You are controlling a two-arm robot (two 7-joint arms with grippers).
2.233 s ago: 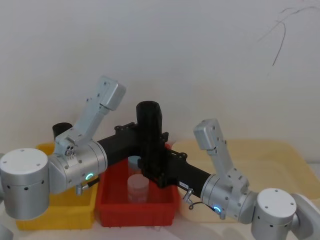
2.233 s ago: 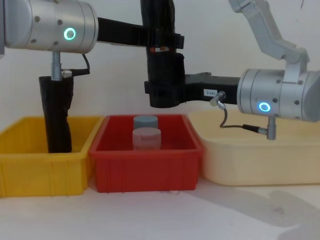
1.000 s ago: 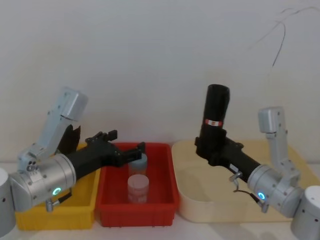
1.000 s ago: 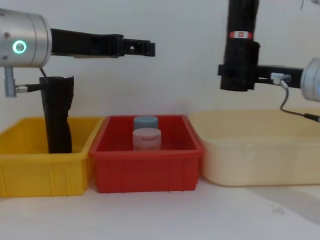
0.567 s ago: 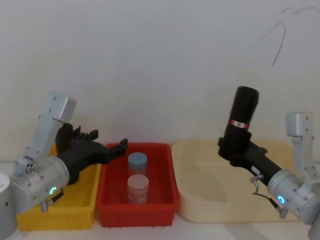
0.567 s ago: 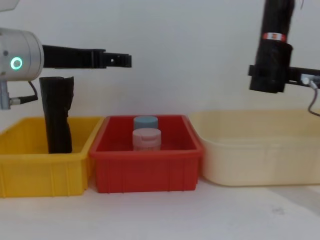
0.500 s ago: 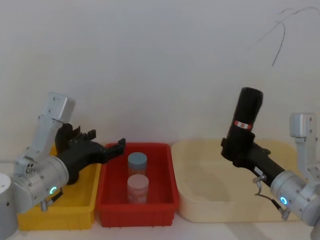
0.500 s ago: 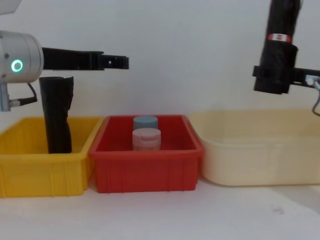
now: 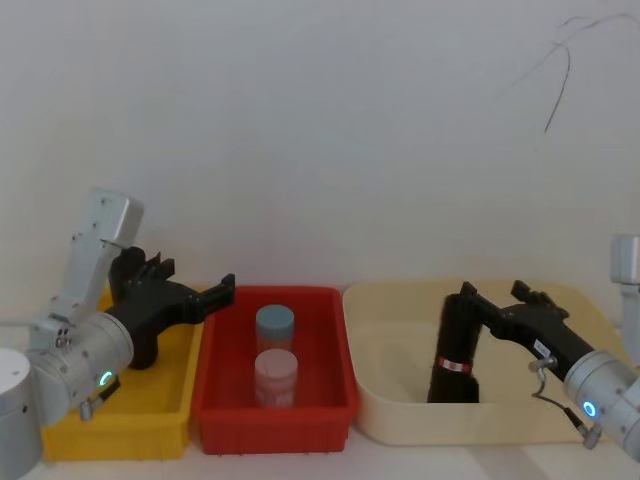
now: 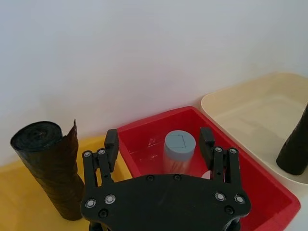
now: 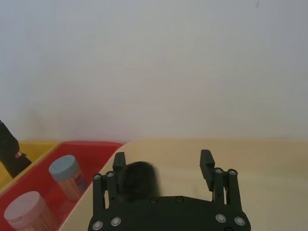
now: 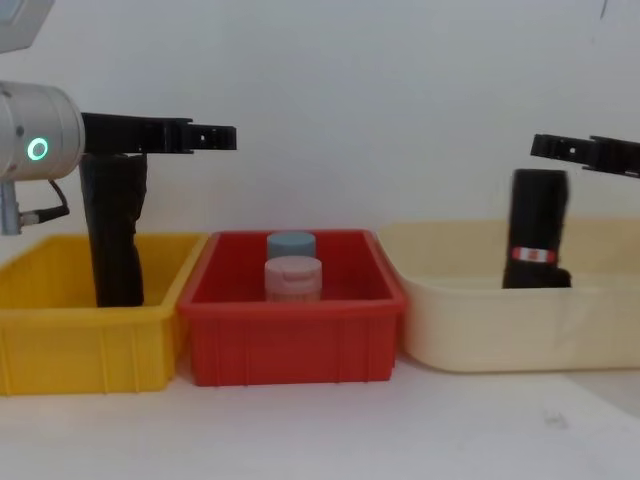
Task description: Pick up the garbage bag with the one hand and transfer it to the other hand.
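The garbage bag (image 9: pixel 454 352), a black roll with a red-and-white band, stands upright on the floor of the beige tray (image 9: pixel 400 420); it also shows in the chest view (image 12: pixel 535 230) and the left wrist view (image 10: pixel 294 149). My right gripper (image 9: pixel 492 298) hangs open just above and behind the roll's top, holding nothing; its wrist view has the bag (image 11: pixel 139 179) near one of its fingers (image 11: pixel 118 166). My left gripper (image 9: pixel 195 285) is open and empty, raised over the seam between the yellow and red bins; it also shows in the chest view (image 12: pixel 222 135) and the left wrist view (image 10: pixel 159 144).
A second black roll (image 12: pixel 115 240) with a ragged top stands in the yellow bin (image 9: pixel 120 425). The red bin (image 9: pixel 330 410) between them holds a blue-lidded jar (image 9: pixel 275 325) and a pink-lidded jar (image 9: pixel 275 372). A white wall runs close behind.
The right gripper has opened in mid-air and let the bag fall into the beige tray. The left gripper has drawn back a little toward the yellow bin.
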